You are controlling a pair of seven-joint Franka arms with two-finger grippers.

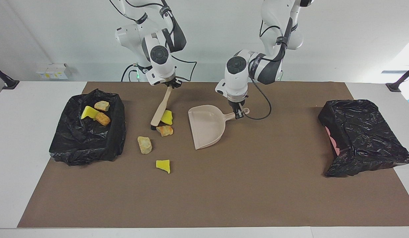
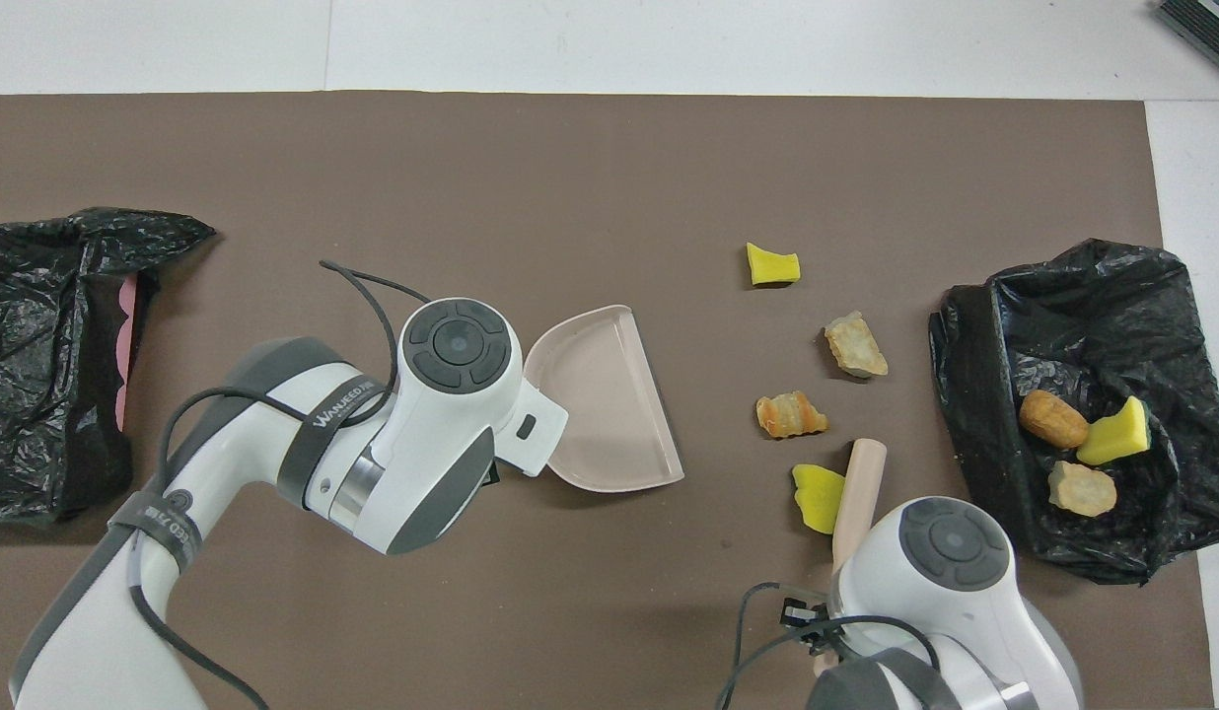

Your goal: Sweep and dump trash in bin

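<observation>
From overhead my own wrists hide both pincers, along with the brush handle's top and the dustpan's handle; only the facing view shows the grips. My right pincer (image 1: 171, 85) is clenched on the top of the brush (image 1: 160, 107), which slants down to the brown mat (image 1: 224, 198), its dark bristle end hard to make out against it. My left pincer (image 1: 238, 113) is clenched on the handle of the beige dustpan (image 1: 206, 127), which lies near the middle of the surface, its open mouth facing the right arm's end. My right forearm leans in from that end; my left arm bends down at the elbow, wrist pointing straight down.

Four pieces of trash (image 1: 144, 144) lie loose on the mat between dustpan and black-lined bin (image 1: 75, 148): a yellow one (image 1: 166, 117) touching the brush, an orange lump (image 1: 165, 130) just beside the bristles, a tan lump and another yellow chunk (image 1: 163, 165) farther from me. Three more (image 2: 1081, 488) sit inside the bin. A second black-bagged bin (image 1: 363, 138) stands at the left arm's end, its inside not visible.
</observation>
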